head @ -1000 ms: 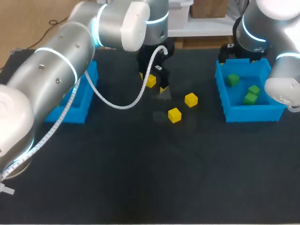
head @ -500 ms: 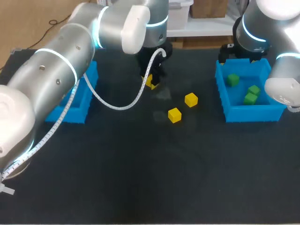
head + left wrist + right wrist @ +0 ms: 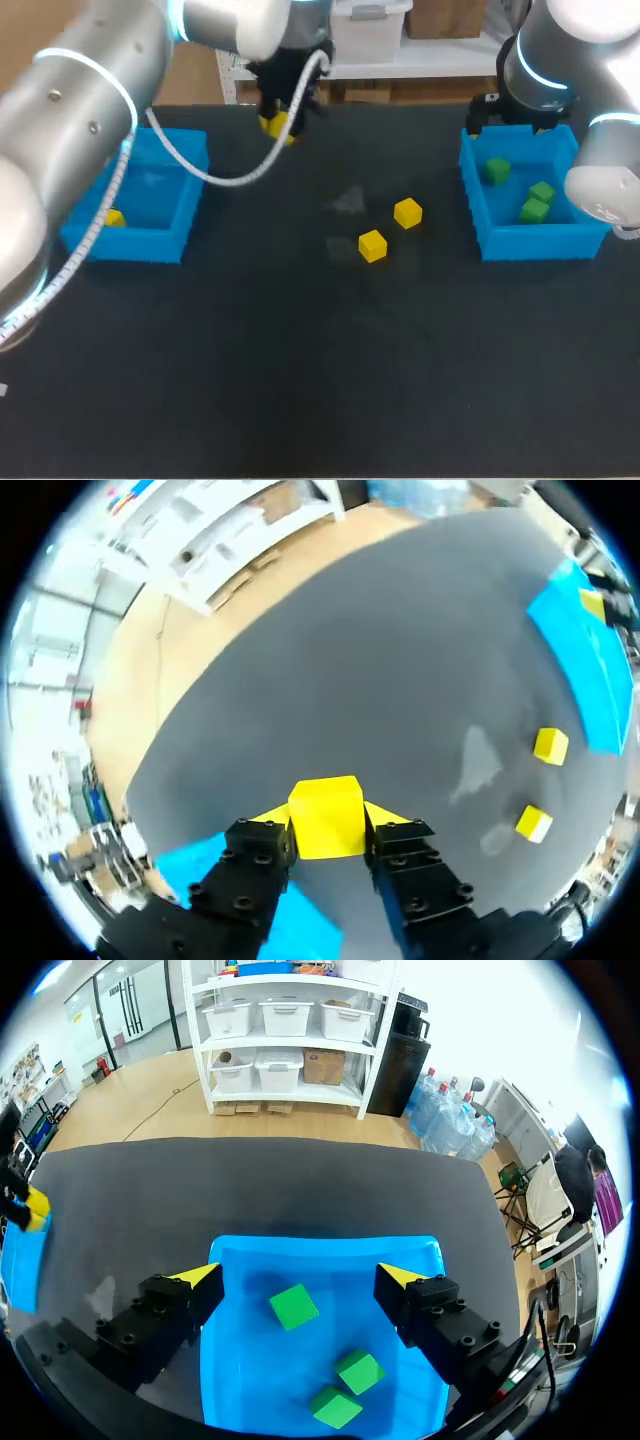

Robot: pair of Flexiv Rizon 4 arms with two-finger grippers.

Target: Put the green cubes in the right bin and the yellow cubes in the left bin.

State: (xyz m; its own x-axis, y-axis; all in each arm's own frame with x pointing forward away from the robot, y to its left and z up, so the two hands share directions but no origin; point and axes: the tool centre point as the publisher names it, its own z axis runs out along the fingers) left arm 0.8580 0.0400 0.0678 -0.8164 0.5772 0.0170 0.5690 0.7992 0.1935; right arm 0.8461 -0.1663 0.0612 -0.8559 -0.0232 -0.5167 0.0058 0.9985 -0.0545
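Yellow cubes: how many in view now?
4 yellow cubes: one in the left bin, one held in the left gripper, two loose on the table near its middle. The left arm could hide more.

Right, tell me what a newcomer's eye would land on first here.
The left gripper, up above the far side of the table, is shut on a yellow cube. Two more yellow cubes lie loose near the table's middle. The right bin holds three green cubes, and the open right gripper hovers above it.
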